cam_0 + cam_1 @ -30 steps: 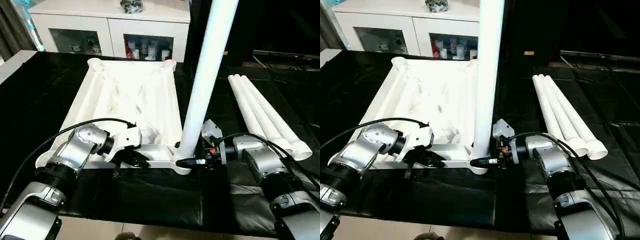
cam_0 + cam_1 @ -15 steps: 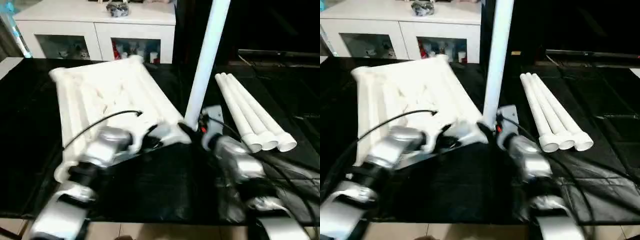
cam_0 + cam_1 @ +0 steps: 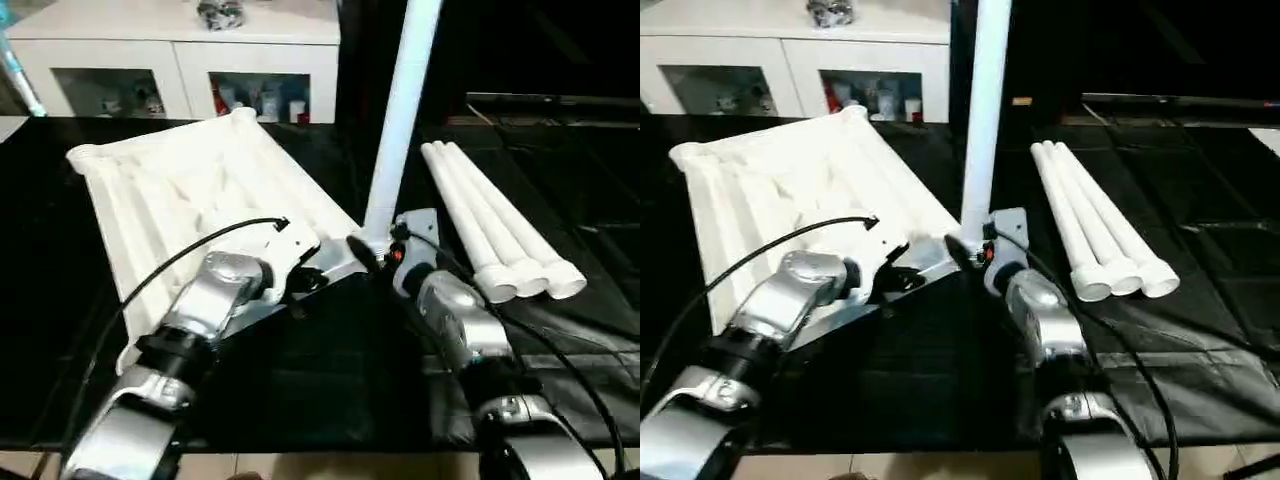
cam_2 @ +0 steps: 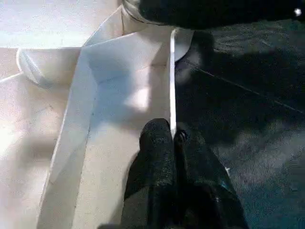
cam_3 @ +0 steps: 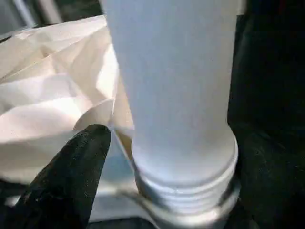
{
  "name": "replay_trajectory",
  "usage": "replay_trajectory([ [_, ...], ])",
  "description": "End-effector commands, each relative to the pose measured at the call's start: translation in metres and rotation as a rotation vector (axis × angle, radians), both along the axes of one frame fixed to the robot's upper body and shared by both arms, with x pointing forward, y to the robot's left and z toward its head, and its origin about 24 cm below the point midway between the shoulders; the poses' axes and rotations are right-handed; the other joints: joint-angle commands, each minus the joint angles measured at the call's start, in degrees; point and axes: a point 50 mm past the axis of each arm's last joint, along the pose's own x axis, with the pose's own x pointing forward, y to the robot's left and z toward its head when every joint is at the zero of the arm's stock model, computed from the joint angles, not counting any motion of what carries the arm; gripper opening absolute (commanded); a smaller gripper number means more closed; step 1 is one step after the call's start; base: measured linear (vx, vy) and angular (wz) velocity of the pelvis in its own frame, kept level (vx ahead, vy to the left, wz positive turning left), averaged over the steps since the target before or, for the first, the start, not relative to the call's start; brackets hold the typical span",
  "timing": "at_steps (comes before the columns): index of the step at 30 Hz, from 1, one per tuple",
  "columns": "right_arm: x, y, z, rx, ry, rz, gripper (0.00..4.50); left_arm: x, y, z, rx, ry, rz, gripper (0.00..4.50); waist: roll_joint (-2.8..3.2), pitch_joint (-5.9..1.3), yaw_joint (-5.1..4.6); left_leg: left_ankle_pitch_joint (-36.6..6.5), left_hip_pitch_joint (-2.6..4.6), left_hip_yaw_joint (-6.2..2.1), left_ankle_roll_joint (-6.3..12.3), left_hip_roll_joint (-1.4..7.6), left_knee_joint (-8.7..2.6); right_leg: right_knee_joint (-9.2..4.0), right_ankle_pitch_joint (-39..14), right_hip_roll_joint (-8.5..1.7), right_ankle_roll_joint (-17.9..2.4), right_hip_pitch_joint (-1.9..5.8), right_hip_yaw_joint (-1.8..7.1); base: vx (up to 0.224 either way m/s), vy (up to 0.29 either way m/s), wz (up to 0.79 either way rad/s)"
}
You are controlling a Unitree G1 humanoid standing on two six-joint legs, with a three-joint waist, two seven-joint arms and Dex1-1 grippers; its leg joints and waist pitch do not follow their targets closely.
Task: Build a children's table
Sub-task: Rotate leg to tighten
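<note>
Tabletop (image 3: 190, 190) lies underside-up on the black counter (image 3: 300, 390), ribs showing, skewed so its near corner points toward me. One leg (image 3: 400, 120) stands upright in that near corner socket — threads at its base are visible in my right wrist view, not fully seated as far as I can judge. Three spare legs (image 3: 495, 225) lie side by side on the counter, to the right of the standing leg and well apart from it.

Left end effector (image 4: 174, 138): closed, pinching the thin rim wall of the tabletop just beside the socket corner. Right end effector (image 5: 157, 157): fingers (image 5: 76, 157) spread either side of the leg's base, not pressing on it — I read this as a release between turns.

Step in hand, my judgement: screwing the leg home. To do it well:
- keep the left pinch firm so the tabletop cannot spin with the leg;
- re-grip low, just above the threads;
- keep the leg vertical while turning, or the thread may cross;
- stop once the collar meets the socket.

Risk: the tall leg could tip while ungripped.
</note>
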Motion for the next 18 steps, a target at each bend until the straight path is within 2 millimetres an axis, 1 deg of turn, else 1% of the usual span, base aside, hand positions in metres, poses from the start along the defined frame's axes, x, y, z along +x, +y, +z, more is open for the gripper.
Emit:
replay_trajectory([
  [1,-0.013,0.005,-0.01,0.005,0.037,0.133,4.48,-0.001,-0.005,0.011,-0.024,-0.062,-0.096,0.0,0.38,-3.56,0.51,-9.5,0.54,-2.09,2.74,4.17,-3.91,-4.67,-8.9,-6.62,-9.8,3.1,4.17,0.0,0.0,0.0],
  [3,-0.016,-0.011,-0.008,-0.017,0.01,0.171,4.48,-0.003,0.003,0.009,-0.003,-0.054,-0.135,0.0,0.42,-3.61,0.61,-8.8,0.52,-2.02,3.53,4.26,-3.82,-4.43,-6.9,-6.6,-10.1,3.04,4.19,0.0,0.0,0.0],
  [4,-0.016,-0.014,-0.007,-0.02,0.004,0.179,4.48,-0.003,0.005,0.009,0.001,-0.055,-0.147,0.0,0.34,-3.56,0.57,-8.9,0.49,-1.96,3.62,4.27,-3.81,-4.45,-7.0,-6.64,-10.2,3.01,4.22,0.0,0.0,0.0],
  [5,-0.018,-0.028,-0.002,-0.026,-0.022,0.223,4.48,-0.005,0.012,0.008,0.013,-0.046,-0.193,0.0,0.42,-3.54,0.78,-9.1,0.55,-1.97,3.62,4.22,-3.76,-4.61,-7.8,-6.74,-10.4,3.01,4.19,0.0,0.0,0.0],
  [6,-0.018,-0.028,-0.002,-0.026,-0.022,0.223,4.48,-0.005,0.012,0.008,0.013,-0.046,-0.193,0.0,0.36,-3.64,0.93,-8.8,0.5,-1.91,3.68,4.25,-3.67,-4.52,-7.9,-6.72,-10.3,3.13,4.19,0.0,0.0,0.0],
  [7,-0.019,-0.036,0.004,-0.027,-0.042,0.266,4.48,-0.007,0.016,0.008,0.026,-0.046,-0.236,0.0,0.42,-3.6,0.94,-8.6,0.52,-1.87,3.65,4.29,-3.68,-4.46,-7.7,-6.64,-10.4,3.0,4.2,0.0,0.0,0.0],
  [8,-0.021,-0.042,0.009,-0.027,-0.058,0.309,4.48,-0.009,0.02,0.007,0.035,-0.034,-0.273,0.0,0.44,-3.63,1.17,-8.7,0.58,-1.88,3.89,4.22,-3.59,-4.56,-7.9,-6.58,-10.4,2.98,4.09,0.0,0.0,0.0],
  [9,-0.021,-0.045,0.011,-0.028,-0.062,0.33,4.48,-0.01,0.022,0.007,0.041,-0.028,-0.287,0.0,0.39,-3.63,1.62,-8.3,0.56,-1.79,4.11,4.44,-3.56,-4.34,-7.4,-6.49,-10.2,2.91,4.12,0.0,0.0,0.0],
  [10,-0.022,-0.048,0.014,-0.03,-0.069,0.356,4.48,-0.011,0.024,0.006,0.049,-0.021,-0.305,0.0,0.44,-3.62,1.68,-8.4,0.54,-1.78,4.33,4.36,-3.55,-4.35,-7.5,-6.41,-10.3,2.93,4.03,0.0,0.0,0.0],
  [12,-0.025,-0.057,0.023,-0.052,-0.072,0.477,4.48,-0.014,0.03,0.006,0.076,0.003,-0.384,0.0,0.37,-3.6,2.22,-8.6,0.56,-1.75,4.63,4.42,-3.48,-4.44,-8.4,-6.48,-10.0,2.89,3.99,0.0,0.0,0.0],
  [14,-0.027,-0.061,0.029,-0.074,-0.066,0.567,4.48,-0.016,0.032,0.007,0.08,0.02,-0.439,0.0,0.37,-3.59,2.5,-8.4,0.55,-1.71,4.72,4.39,-3.42,-4.42,-8.8,-6.45,-9.8,2.9,3.99,0.0,0.0,0.0],
  [15,-0.028,-0.061,0.032,-0.098,-0.065,0.634,4.48,-0.017,0.033,0.008,0.085,0.03,-0.477,0.0,0.22,-3.62,2.94,-8.5,0.69,-1.6,4.62,4.45,-3.38,-4.49,-9.7,-6.56,-9.8,2.74,4.01,0.0,0.0,0.0],
  [16,-0.028,-0.06,0.034,-0.113,-0.067,0.667,4.48,-0.018,0.033,0.008,0.095,0.033,-0.499,0.0,0.25,-3.59,3.08,-8.6,0.67,-1.65,4.59,4.41,-3.38,-4.5,-10.1,-6.53,-9.9,2.7,3.96,0.0,0.0,0.0],
  [18,-0.028,-0.06,0.034,-0.114,-0.067,0.67,4.48,-0.018,0.033,0.008,0.096,0.033,-0.501,0.0,0.29,-3.65,3.23,-8.5,0.67,-1.71,4.41,4.54,-3.4,-4.44,-10.3,-6.66,-9.9,2.66,3.98,0.0,0.0,0.0],
])
